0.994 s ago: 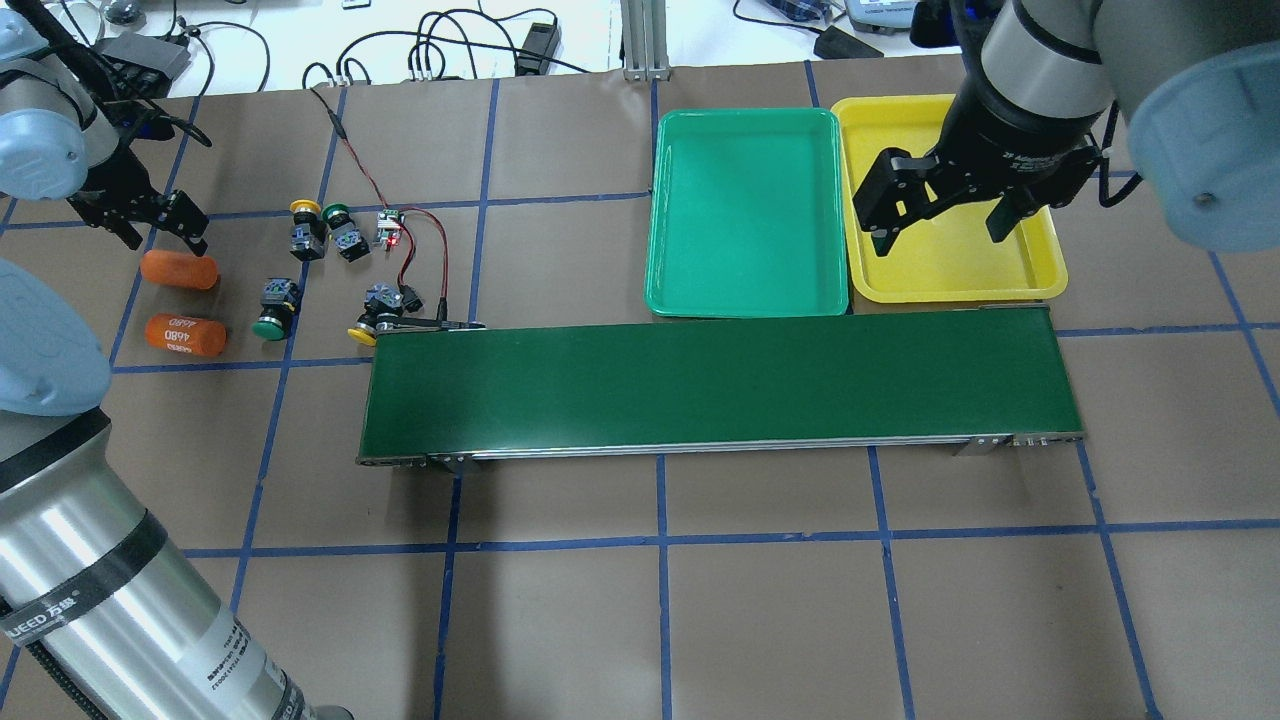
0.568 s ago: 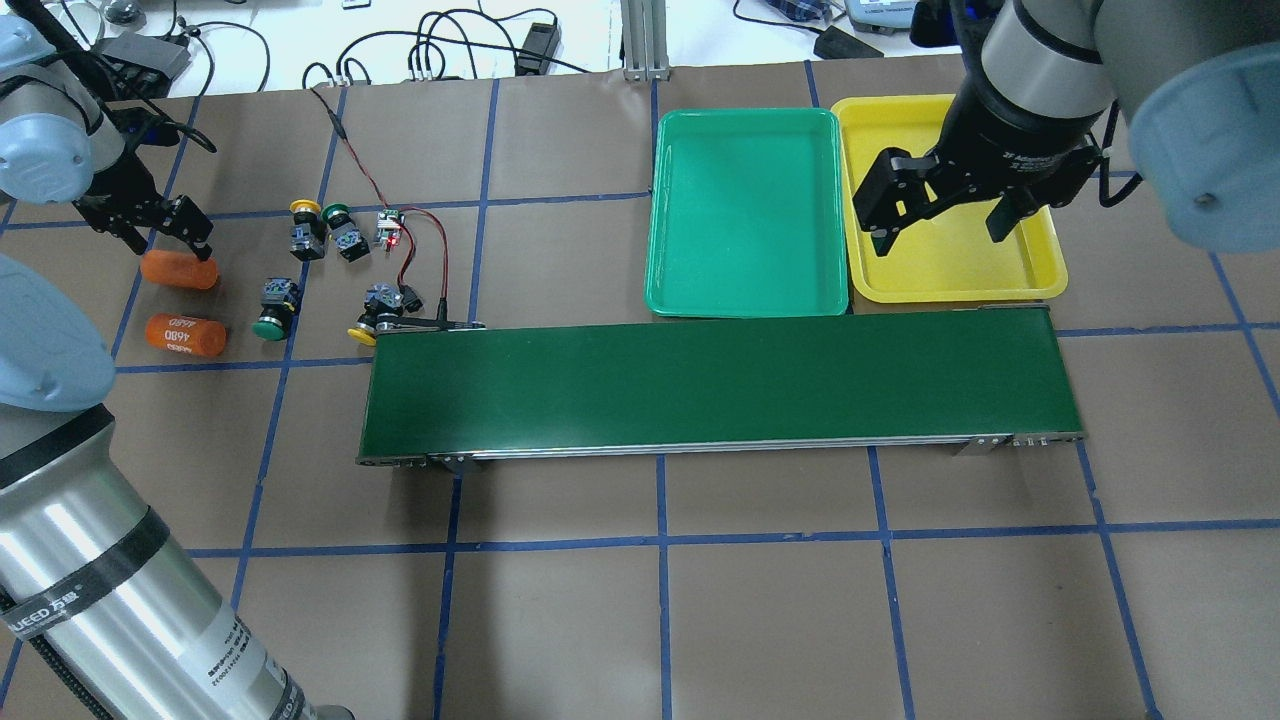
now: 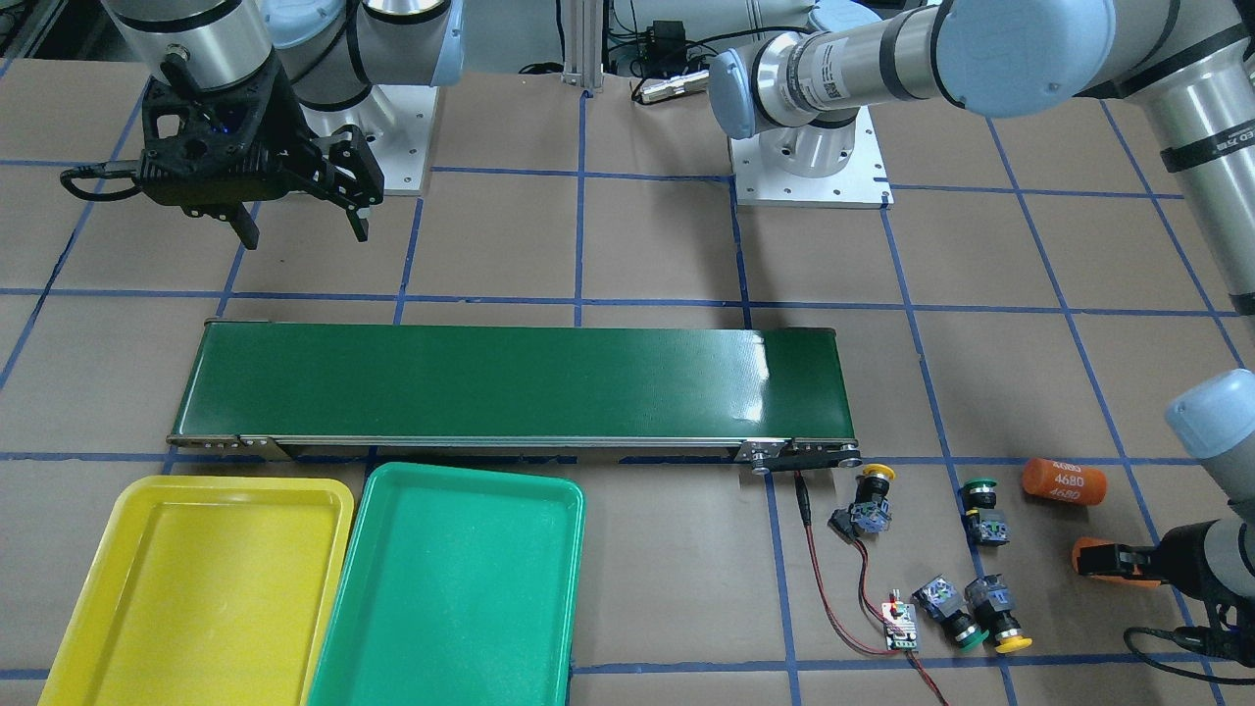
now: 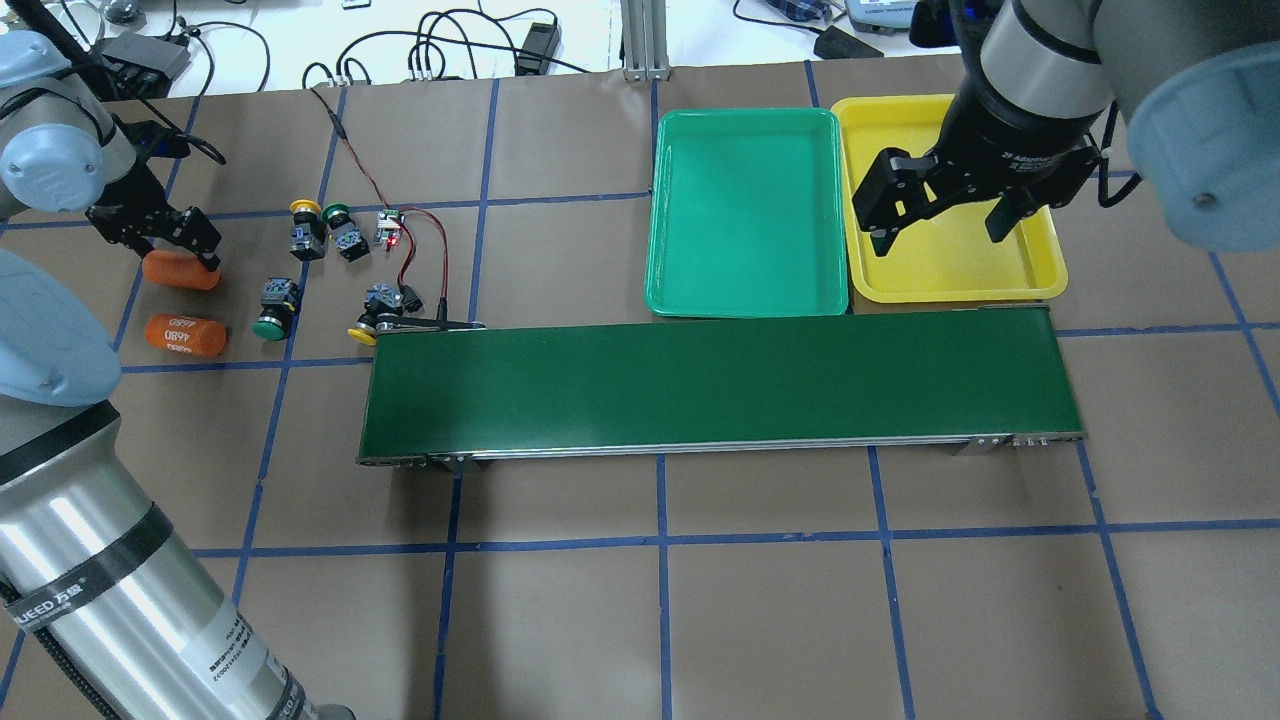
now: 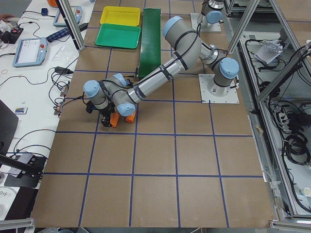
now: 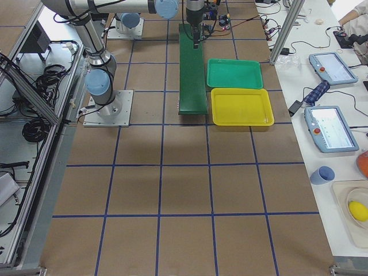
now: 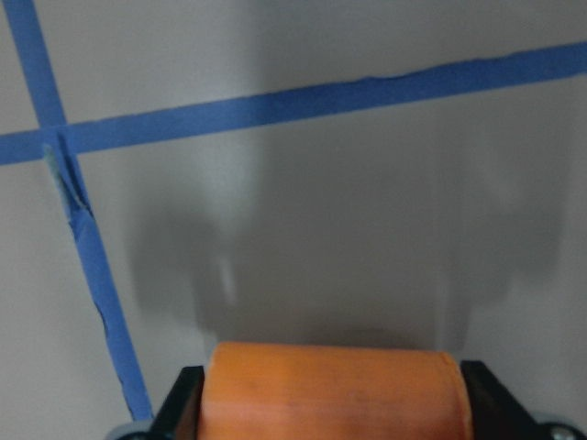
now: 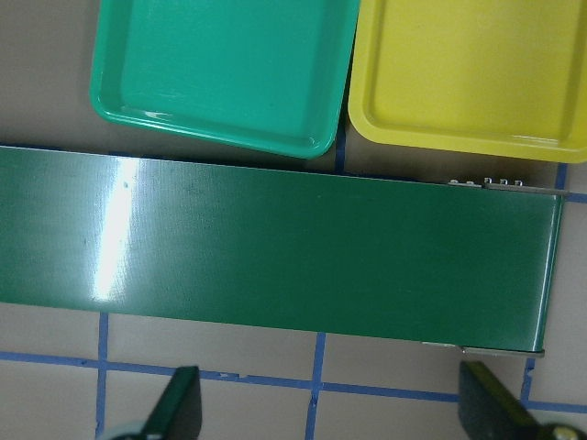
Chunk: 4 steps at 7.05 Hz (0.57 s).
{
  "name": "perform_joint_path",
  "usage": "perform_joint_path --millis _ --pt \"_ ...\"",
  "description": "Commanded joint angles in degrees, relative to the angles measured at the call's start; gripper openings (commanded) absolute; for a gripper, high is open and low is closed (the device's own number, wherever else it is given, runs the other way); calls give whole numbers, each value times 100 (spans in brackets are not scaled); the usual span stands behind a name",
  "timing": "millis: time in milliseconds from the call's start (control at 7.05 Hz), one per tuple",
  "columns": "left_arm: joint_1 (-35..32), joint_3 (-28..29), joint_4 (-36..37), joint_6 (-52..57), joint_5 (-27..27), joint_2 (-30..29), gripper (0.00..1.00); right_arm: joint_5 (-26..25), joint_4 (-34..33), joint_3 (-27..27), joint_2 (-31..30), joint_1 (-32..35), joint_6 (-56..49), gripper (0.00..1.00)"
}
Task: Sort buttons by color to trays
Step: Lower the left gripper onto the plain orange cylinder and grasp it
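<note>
- Left tool (image 4: 178, 250): spread wide and low over the tabletop (image 4: 560, 600), straddling the farther orange cylinder (image 4: 175, 272) lengthwise. In the left wrist view its black fingers (image 7: 183, 408) stand at the cylinder's two ends, and the cylinder nearly fills the gap. Whether the pads press on it cannot be told. The cylinder lies on its side.
- Right tool (image 4: 940, 238): fingers spread wide, holding nothing and touching nothing. In the overhead view it hangs in front of the yellow tray (image 4: 940, 275). Its wrist camera looks down from well above on the conveyor belt (image 4: 715, 385) and both trays.
- Buttons: all four lie on the tabletop near the conveyor belt's end on the robot's left, well apart from the trays.
  - Farther pair, just beside each other: yellow button (image 4: 305, 225) and green button (image 4: 342, 230), next to the small circuit board (image 4: 388, 228) with red-black wires.
  - Nearer pair: second green button (image 4: 272, 308), tipped on its side, and second yellow button (image 4: 372, 318), just beside the belt's end bracket.
- Trays: green tray (image 4: 745, 210) and yellow tray stand side by side, just beyond the belt's far edge at its right end.
- Second orange cylinder (image 4: 183, 335): lies apart from the left tool, between the gripped-at cylinder and the robot.
</note>
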Motion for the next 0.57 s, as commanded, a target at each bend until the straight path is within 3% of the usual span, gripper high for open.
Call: perform_joint_path --millis 0,142,426 --pt "-10 2 -105 -8 5 -4 43 -6 -9 0 1 0 1 100" --pt "-19 28 -280 1 -29 83 0 -6 0 0 1 0 1 100" --pt "-115 20 -1086 -130 -275 607 0 -6 0 0 1 0 -7 100"
